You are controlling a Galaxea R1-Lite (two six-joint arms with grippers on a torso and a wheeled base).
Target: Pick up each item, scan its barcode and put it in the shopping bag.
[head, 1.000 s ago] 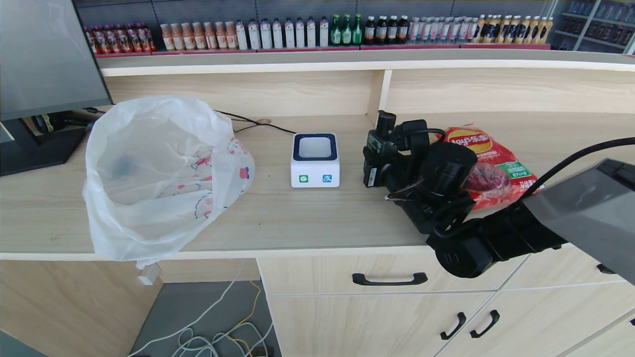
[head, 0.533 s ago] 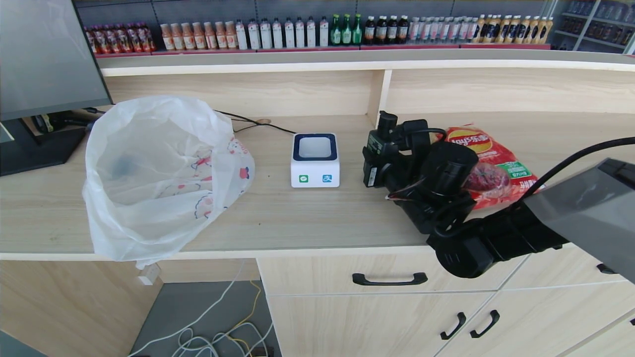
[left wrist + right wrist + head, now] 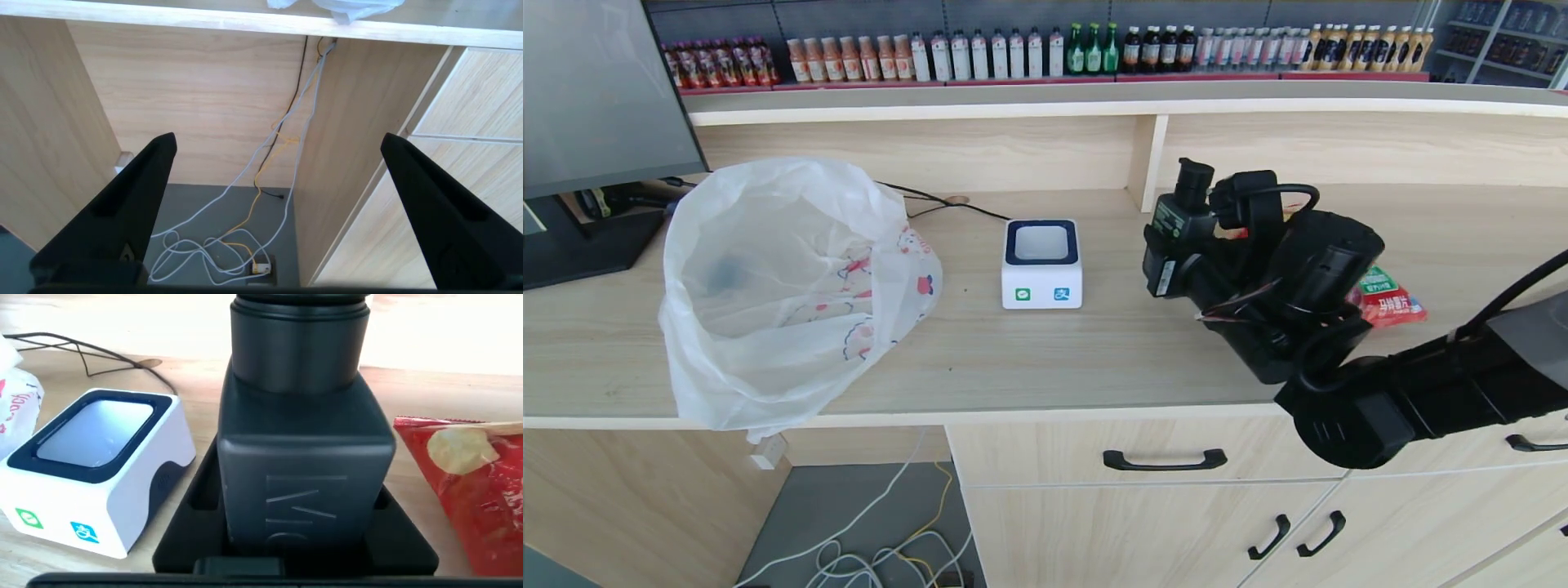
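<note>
A red chips bag (image 3: 1388, 298) lies on the wooden counter (image 3: 1029, 359) at the right, mostly hidden behind my right arm; its corner shows again (image 3: 466, 482) in the right wrist view. My right gripper (image 3: 1176, 237) hangs above the counter between the bag and the white scanner box (image 3: 1042, 263), shut on a black bottle. The white plastic shopping bag (image 3: 784, 286) stands open at the left of the counter. My left gripper (image 3: 278, 212) is open below the counter edge with nothing between its fingers.
A dark monitor (image 3: 596, 90) and its base stand at the far left. A cable (image 3: 947, 204) runs behind the scanner box. A raised wooden ledge backs the counter, with a bottle shelf (image 3: 1045, 53) beyond. Drawers and loose floor cables (image 3: 237, 237) lie below.
My right arm has risen and moved right and farther back with the black bottle, so it now covers most of the chips bag. The bags and scanner box have not moved.
</note>
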